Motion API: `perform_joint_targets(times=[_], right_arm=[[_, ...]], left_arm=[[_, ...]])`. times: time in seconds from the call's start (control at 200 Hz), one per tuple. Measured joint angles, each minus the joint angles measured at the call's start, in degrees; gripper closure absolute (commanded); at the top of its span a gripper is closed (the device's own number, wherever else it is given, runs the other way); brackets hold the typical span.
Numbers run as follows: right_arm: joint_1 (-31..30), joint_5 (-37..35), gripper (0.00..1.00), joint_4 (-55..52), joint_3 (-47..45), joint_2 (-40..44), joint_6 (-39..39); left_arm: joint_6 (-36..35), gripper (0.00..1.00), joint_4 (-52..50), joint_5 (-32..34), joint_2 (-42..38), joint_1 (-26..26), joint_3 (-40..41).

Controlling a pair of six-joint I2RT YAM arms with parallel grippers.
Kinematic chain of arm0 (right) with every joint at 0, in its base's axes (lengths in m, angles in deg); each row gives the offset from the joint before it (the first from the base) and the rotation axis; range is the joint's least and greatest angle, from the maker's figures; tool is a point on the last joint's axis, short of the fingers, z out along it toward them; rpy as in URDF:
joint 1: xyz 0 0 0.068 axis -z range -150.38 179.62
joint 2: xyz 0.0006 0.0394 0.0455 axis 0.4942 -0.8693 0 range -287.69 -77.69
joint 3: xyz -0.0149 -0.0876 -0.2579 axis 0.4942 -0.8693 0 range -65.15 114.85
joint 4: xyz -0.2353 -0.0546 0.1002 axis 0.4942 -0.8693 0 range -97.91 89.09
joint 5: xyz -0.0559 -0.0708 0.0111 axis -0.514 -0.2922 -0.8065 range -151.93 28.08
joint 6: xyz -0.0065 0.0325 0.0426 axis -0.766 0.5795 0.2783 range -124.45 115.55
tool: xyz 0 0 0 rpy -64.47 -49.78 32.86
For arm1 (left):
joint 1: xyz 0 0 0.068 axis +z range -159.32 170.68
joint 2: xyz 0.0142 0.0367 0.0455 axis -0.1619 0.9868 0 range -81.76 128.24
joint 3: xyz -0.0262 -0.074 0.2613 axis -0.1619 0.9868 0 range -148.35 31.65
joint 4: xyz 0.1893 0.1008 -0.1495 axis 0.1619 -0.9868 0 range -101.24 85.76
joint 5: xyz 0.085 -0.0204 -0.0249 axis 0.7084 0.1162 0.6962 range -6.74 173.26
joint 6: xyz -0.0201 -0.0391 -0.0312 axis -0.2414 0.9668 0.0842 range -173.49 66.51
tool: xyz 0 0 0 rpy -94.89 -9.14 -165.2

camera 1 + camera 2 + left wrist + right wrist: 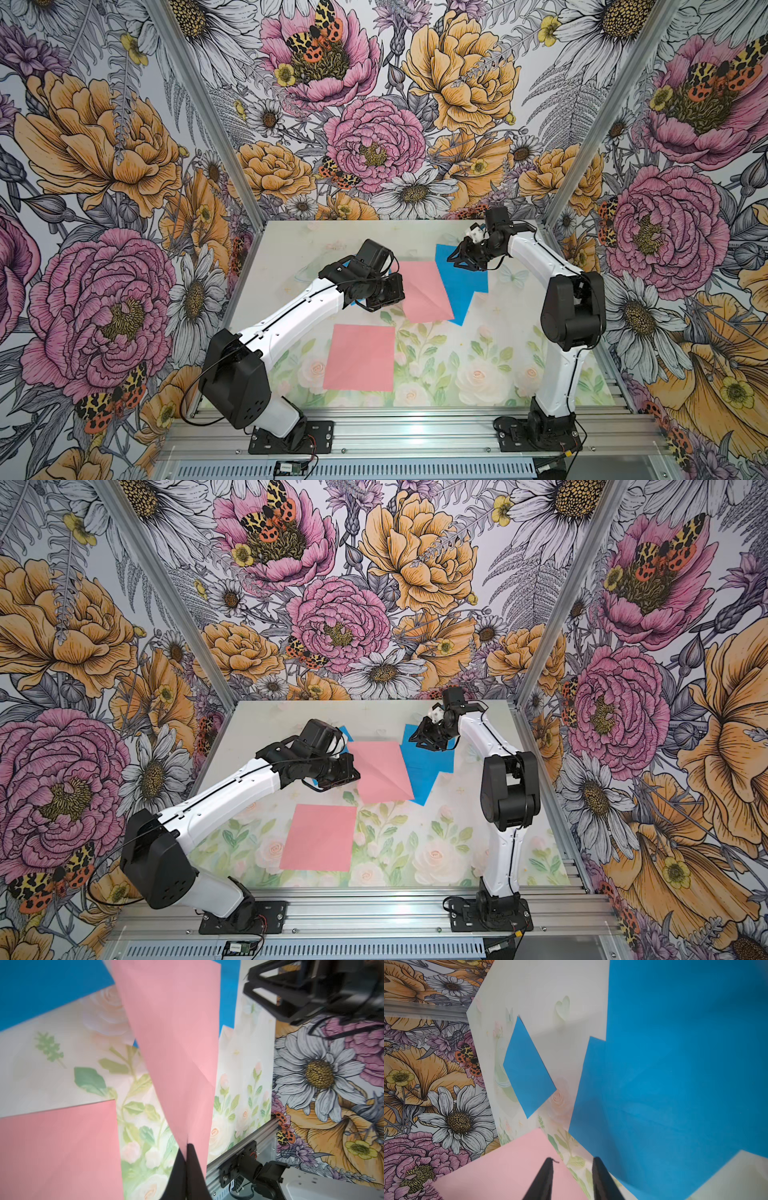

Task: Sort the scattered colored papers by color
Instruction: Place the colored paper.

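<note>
Flat pink sheet [360, 357] lies near the bench [478, 374] front edge, nearest the left arm [291, 316]. Behind it, the left gripper [188, 1148] is clamped on a second pink sheet [176, 1043], so the drop point likely lies frontward. At the far right, the right gripper [572, 1160], part-open and empty, hovers over blue sheets [461, 286].

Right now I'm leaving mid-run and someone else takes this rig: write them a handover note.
Left gripper: shut on an edge of the held pink sheet, which is partly raised.
Right gripper: open, empty, above the blue pair, two overlapping sheets.
Front pink sheet lies flat alone; stray blue sheet lies partly under the left arm.
Done: two blues together. Left: held pink onto front pink, stray blue onto the pair. No third pink in view.
</note>
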Motion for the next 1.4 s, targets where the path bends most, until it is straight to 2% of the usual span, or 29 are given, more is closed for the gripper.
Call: perform_joint_targets(times=[0.125,0.395,0.53,0.691,0.986,1.401], right_arm=[[-1.2,0.2,0.65,0.1,-3.7,2.5,-1.2],[-4.0,2.2,0.65,0.2,-4.5,3.3,-1.7],[-5.6,2.2,0.65,1.7,-5.5,3.8,-1.4],[-6.9,2.2,0.66,3.5,-10.9,6.3,-0.6],[-9.1,3.1,0.69,5.4,-15.8,7.9,0.1],[-21.2,6.1,0.75,15.1,-21.4,8.4,5.7]], left_arm=[[0.1,1.00,-5.5,-0.9,1.1,0.3,1.3],[-7.4,1.00,-18.1,-0.5,12.9,0.4,-8.7],[-10.7,1.00,-24.9,1.9,15.8,0.5,-11.4],[-13.6,1.00,-31.4,7.0,16.3,0.5,-11.8],[-16.9,1.00,-35.0,12.5,16.4,1.6,-7.5],[-23.1,1.00,-39.9,23.4,16.9,2.2,-7.4]])
